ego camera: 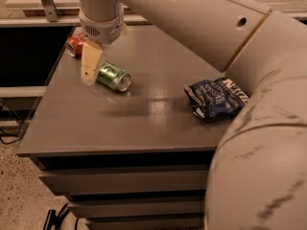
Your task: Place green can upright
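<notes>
Item: green can, lying on its side on the grey table, in the table's left rear part, its silver end turned toward 4 o'clock and its other end toward 10 o'clock. Gripper: cream-coloured, pointing down, at the can's 9 o'clock, overlapping the can's far end in the view; it is open, not clamped on the can. Arm: pale, thick, running from the gripper's wrist toward 3 o'clock and down the right edge of the view. Red can: on its side at 11 o'clock from the green can, near the table's back left corner, partly behind the wrist. Chip bag: dark blue, crumpled, at 3 o'clock, well apart, near the table's right edge.
</notes>
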`<action>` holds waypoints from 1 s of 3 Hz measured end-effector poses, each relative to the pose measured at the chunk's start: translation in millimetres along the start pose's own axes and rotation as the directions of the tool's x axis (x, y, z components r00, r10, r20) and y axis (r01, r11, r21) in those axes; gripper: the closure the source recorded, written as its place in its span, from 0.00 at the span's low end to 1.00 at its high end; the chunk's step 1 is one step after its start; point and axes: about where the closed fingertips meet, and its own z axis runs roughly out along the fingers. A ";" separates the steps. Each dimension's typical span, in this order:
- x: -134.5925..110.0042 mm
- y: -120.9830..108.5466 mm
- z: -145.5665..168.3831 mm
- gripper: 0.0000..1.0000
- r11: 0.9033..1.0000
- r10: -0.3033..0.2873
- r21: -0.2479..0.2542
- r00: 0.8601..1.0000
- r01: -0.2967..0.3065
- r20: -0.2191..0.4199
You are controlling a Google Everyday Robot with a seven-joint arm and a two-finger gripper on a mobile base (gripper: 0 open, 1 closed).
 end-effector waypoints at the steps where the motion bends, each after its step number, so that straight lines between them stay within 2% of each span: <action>1: -2.2 -0.9 1.3 0.00 0.997 0.078 0.007 0.997 -0.078 0.001; 2: -2.2 -0.9 1.3 0.00 0.997 0.078 0.007 0.997 -0.078 0.001; 3: -5.7 0.9 0.9 0.00 1.000 -0.017 -0.013 1.000 0.017 0.013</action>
